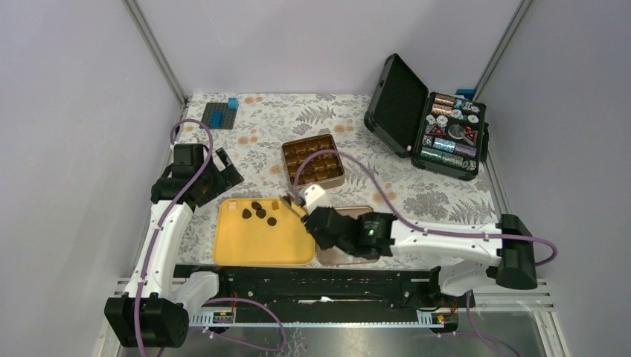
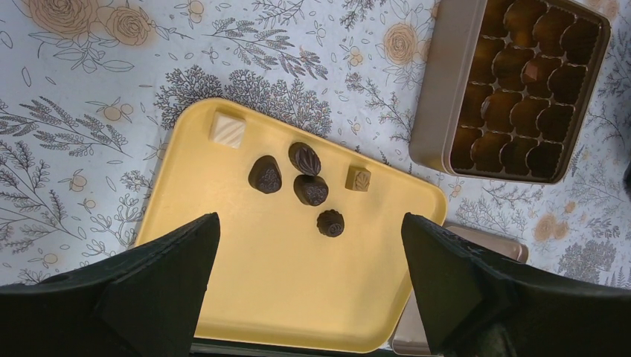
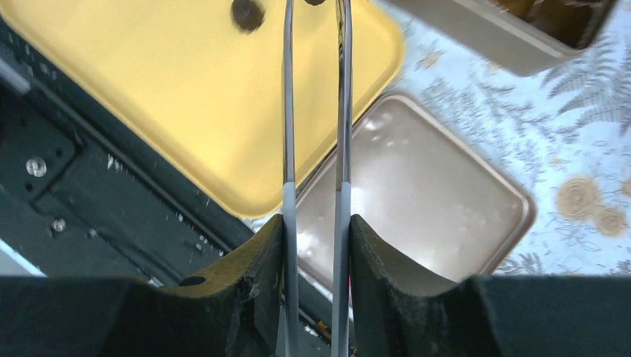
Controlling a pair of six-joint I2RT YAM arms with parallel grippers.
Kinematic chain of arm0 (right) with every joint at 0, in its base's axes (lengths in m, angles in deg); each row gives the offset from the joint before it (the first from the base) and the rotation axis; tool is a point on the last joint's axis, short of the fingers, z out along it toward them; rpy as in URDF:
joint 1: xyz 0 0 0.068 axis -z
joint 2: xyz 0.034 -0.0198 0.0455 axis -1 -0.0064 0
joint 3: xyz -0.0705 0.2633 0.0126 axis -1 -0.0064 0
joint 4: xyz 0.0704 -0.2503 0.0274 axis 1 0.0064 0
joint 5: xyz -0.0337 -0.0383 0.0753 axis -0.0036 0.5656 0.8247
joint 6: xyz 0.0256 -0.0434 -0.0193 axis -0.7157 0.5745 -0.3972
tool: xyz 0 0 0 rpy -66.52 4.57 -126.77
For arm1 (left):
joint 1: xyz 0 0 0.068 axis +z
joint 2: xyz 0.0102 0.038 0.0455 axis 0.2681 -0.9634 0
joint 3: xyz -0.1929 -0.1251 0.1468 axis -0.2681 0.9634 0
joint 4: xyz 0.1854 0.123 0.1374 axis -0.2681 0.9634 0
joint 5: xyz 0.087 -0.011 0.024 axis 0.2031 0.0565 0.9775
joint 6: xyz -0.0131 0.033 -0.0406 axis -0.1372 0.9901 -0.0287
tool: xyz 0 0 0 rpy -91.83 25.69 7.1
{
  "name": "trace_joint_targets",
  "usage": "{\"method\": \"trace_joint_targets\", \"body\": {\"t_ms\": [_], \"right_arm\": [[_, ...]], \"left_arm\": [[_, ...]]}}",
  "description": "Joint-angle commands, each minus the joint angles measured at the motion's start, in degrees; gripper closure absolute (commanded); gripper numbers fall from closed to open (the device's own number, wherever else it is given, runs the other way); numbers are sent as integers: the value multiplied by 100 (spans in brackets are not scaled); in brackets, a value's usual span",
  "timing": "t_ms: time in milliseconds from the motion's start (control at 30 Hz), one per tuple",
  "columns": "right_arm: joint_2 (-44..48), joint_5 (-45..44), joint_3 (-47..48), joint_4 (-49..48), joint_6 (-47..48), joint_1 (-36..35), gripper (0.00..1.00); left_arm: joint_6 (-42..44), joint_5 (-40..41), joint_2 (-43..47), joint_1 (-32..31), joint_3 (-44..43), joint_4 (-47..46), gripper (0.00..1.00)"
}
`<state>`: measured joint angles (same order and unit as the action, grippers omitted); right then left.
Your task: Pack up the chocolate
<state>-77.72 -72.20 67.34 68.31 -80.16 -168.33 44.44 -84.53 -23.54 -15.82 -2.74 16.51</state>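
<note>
The chocolate (image 2: 311, 190) lies on a yellow tray (image 1: 260, 245): several dark pieces, a pale square (image 2: 227, 129) and a tan square (image 2: 358, 178). My right gripper (image 3: 316, 223) is shut on a pair of metal tongs (image 3: 289, 111) that reach over the tray's right corner. A dark piece shows between the blades at the frame's top edge; whether it is pinched I cannot tell. Another dark piece (image 3: 248, 13) sits on the tray beside them. My left gripper (image 2: 310, 249) stands wide open by the tray's back left corner, holding nothing. The brown compartment box (image 1: 312, 160) lies beyond the tray.
The box's flat lid (image 3: 417, 201) lies right of the tray, partly under my right arm. An open black case of poker chips (image 1: 446, 126) stands at the back right. A dark plate with a blue block (image 1: 221, 113) is at the back left. A black rail (image 1: 327, 286) runs along the front.
</note>
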Motion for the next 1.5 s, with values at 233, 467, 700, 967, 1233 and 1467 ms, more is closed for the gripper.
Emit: {"method": "trace_joint_targets", "body": {"t_ms": [233,467,700,967,1233,1467], "right_arm": [[733,267,177,-666,844,2037,86],[169,730,361,-1294,1147,2993,85],[-605,1151,739,-1416,1290,3577,85],[-1219,1291,981,-1557,1310,3831,85],[-1570,1301,1219,-1484,1175,3909,85],[-1517,1301,1151,-1497,1136,3920,86]], "left_arm": [[44,0,129,19,-234,-112,1],[63,-31,120,21,-334,-77,1],[68,-29,154,21,-294,-74,1],[90,4,177,19,-294,-56,1],[68,95,215,19,-329,-46,1],[112,136,234,25,-310,4,1]]}}
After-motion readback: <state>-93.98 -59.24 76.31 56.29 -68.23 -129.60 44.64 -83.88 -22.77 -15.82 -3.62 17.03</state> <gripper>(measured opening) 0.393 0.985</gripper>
